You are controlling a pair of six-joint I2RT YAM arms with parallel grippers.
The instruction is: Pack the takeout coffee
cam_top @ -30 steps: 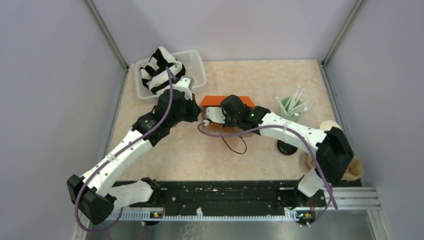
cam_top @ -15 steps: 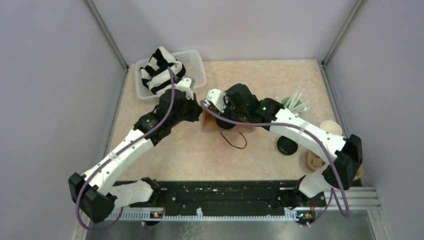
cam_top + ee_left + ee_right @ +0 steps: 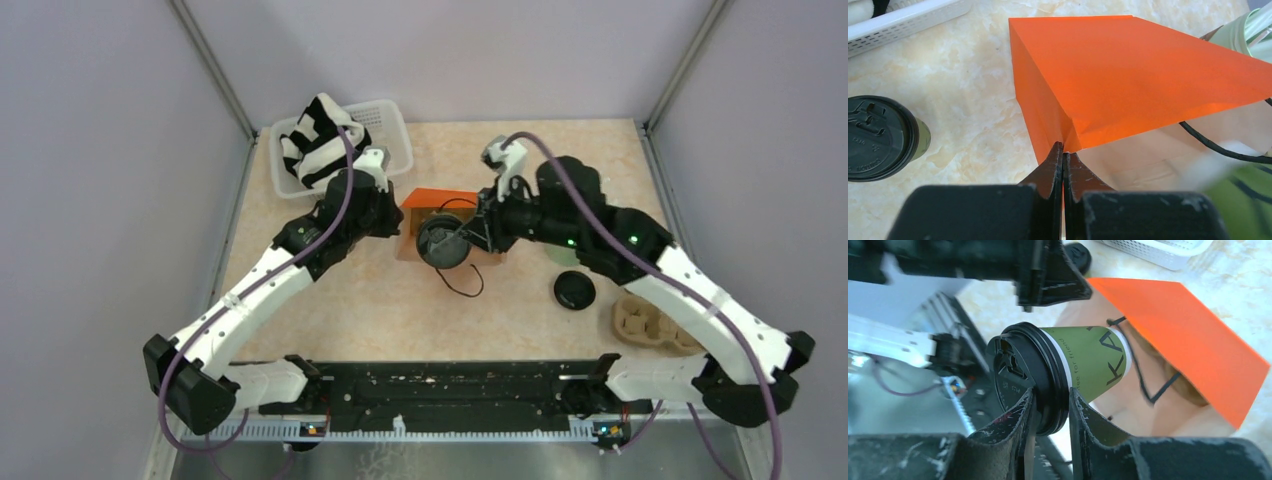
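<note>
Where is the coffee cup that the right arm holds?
Top view, centre: the coffee cup hangs roughly upright in the right jaws, its base at the mouth of the orange bag.

Lidded cup (image 3: pixel 878 137) cut by left edge, green blur (image 3: pixel 1243 200), perhaps another cup

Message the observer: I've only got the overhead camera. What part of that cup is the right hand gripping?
Observer: The right hand clamps the rim of the black lid, with the green cup roughly upright, base toward the orange bag.
Operator: Does the left hand have the bag?
Observer: Yes, the left hand is pinched shut on the bag's orange edge.
Operator: I count one coffee. Any more?
Observer: A second cup stands upright and lidded beside the bag, near the white basket; the left arm hides it from overhead.
</note>
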